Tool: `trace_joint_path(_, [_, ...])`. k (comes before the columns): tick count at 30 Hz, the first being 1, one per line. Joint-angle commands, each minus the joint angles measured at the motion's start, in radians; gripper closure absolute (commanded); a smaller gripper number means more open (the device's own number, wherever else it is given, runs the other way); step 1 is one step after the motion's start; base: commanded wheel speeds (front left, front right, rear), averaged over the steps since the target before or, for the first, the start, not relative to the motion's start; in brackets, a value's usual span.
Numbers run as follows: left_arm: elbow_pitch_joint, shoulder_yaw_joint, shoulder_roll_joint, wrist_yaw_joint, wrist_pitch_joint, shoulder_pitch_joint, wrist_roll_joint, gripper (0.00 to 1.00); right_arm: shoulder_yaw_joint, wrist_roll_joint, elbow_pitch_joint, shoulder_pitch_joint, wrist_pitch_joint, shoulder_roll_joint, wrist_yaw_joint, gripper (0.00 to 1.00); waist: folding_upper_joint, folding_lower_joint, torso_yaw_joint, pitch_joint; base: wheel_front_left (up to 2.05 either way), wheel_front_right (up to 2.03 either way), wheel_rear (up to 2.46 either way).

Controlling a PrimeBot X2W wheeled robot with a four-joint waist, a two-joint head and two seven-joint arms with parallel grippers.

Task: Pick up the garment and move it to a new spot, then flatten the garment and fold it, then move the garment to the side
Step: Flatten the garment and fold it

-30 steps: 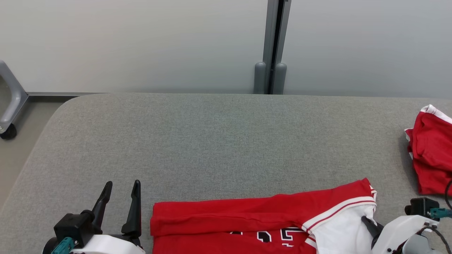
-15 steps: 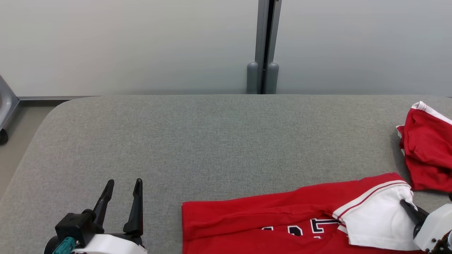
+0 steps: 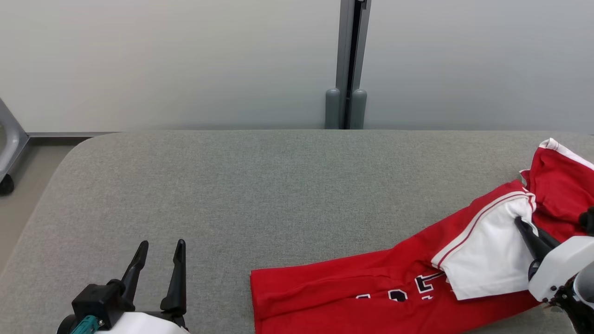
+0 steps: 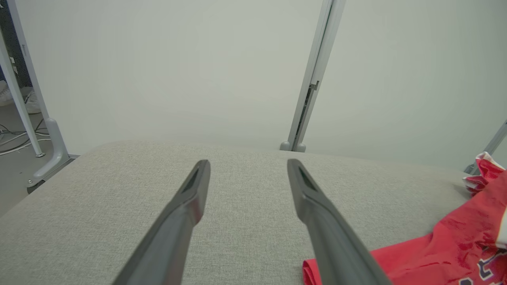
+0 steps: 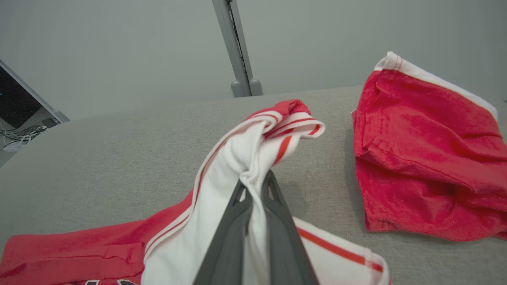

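A folded red garment [image 3: 371, 287] with white panels and dark lettering lies slantwise on the grey table [image 3: 260, 185], its right end lifted. My right gripper [image 3: 522, 225] is shut on its white striped edge [image 5: 257, 154], with the cloth pinched between the two fingers. In the left wrist view the garment's [image 4: 447, 253] near corner shows at the lower right. My left gripper [image 3: 160, 246] is open over bare table at the lower left, well clear of the cloth, and nothing sits between its fingers [image 4: 190, 198].
A second red piece with a white band [image 3: 561, 185] lies crumpled at the table's right edge, close behind the lifted end [image 5: 427, 150]. A grey post [image 3: 345, 65] stands against the wall behind. A wheeled frame leg [image 3: 7, 148] stands off the table's left side.
My right gripper has dragged the garment to the right and away from me, lifting its white end toward the other red piece. The camera shifted slightly. The left gripper has stayed in place.
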Motion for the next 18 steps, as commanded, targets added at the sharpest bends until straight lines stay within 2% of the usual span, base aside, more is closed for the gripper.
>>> trace_joint_path(1, [0.0,0.003,0.008,0.004,-0.003,0.003,0.007,0.0,-0.001,-0.025,-0.052,0.014,0.009,-0.004,0.0,1.0,0.0,0.0,0.006,-0.005,0.0,0.0,0.0])
trace_joint_path(5, [-0.002,-0.001,0.01,0.005,0.0,0.008,0.008,0.0,-0.003,-0.081,-0.233,0.062,0.075,0.017,0.0,1.0,0.0,0.0,0.031,-0.013,0.0,0.0,0.0])
trace_joint_path(10, [0.004,-0.008,0.011,0.003,0.003,0.012,0.006,0.0,0.007,-0.138,-0.394,0.12,0.183,0.068,0.0,1.0,0.0,0.0,0.068,-0.02,0.0,0.0,0.0])
trace_joint_path(14, [0.012,-0.015,0.008,-0.004,0.007,0.004,0.005,0.0,0.033,-0.164,-0.477,0.149,0.257,0.142,0.0,1.0,0.0,0.0,0.106,-0.026,0.0,0.0,0.0])
trace_joint_path(15, [0.012,-0.015,0.008,-0.004,0.007,0.004,0.005,0.0,0.033,-0.164,-0.477,0.149,0.257,0.142,0.0,1.0,0.0,0.0,0.106,-0.026,0.0,0.0,0.0])
trace_joint_path(18, [0.022,-0.023,0.005,-0.01,0.01,-0.004,0.004,0.0,0.066,-0.17,-0.484,0.152,0.293,0.195,0.0,1.0,0.0,0.0,0.134,-0.027,0.0,0.0,0.0])
